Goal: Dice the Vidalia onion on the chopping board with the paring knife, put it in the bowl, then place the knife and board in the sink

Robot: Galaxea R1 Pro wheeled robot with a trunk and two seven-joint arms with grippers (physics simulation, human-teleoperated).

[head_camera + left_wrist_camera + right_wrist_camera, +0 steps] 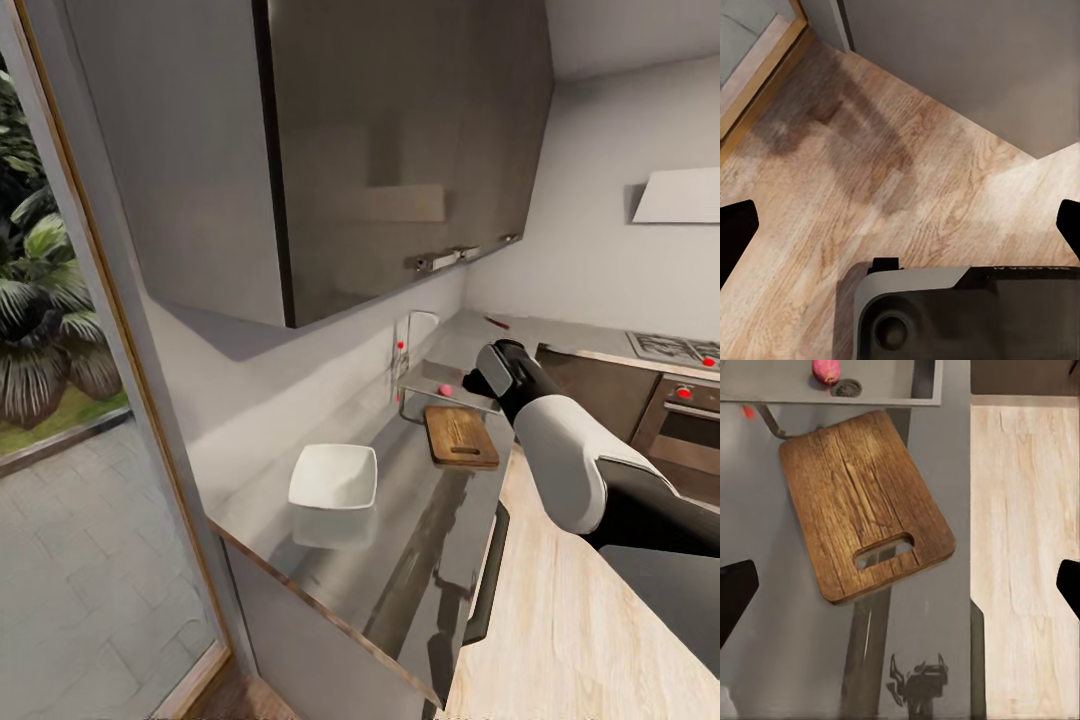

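While the robot is standing at the near end of the kitchen run, the long grey desk (400, 520) is stretching away along the wall, with its front edge running beside a strip of pale wood floor (560, 620) that is lying open and bare. Dark wall cabinets (400, 150) are hanging low over the desk. At the far end the sink (432, 385) is sitting sunk into the desk, its curved tap (410, 335) rising at the wall side. A small pinkish-red onion (826, 370) is resting in the basin just beside the round drain (846, 388). Directly in front of the sink, the chopping board (862, 502) is lying flat on the desk, close to the basin rim, with its slot hole toward the near end and grey surface showing all round it. Nearer the robot, the white bowl (334, 476) is sitting well apart from the board, close to the wall. A small red object, too small to tell apart, is lying on the desk beyond the sink.

The right hand (900, 585) is hovering above the board, its 2 dark fingertips (736, 592) spread wide and holding nothing. The left hand (900, 225) is pointing at the wood floor, its fingertips (735, 232) likewise spread wide and empty. No readable writing is showing anywhere.
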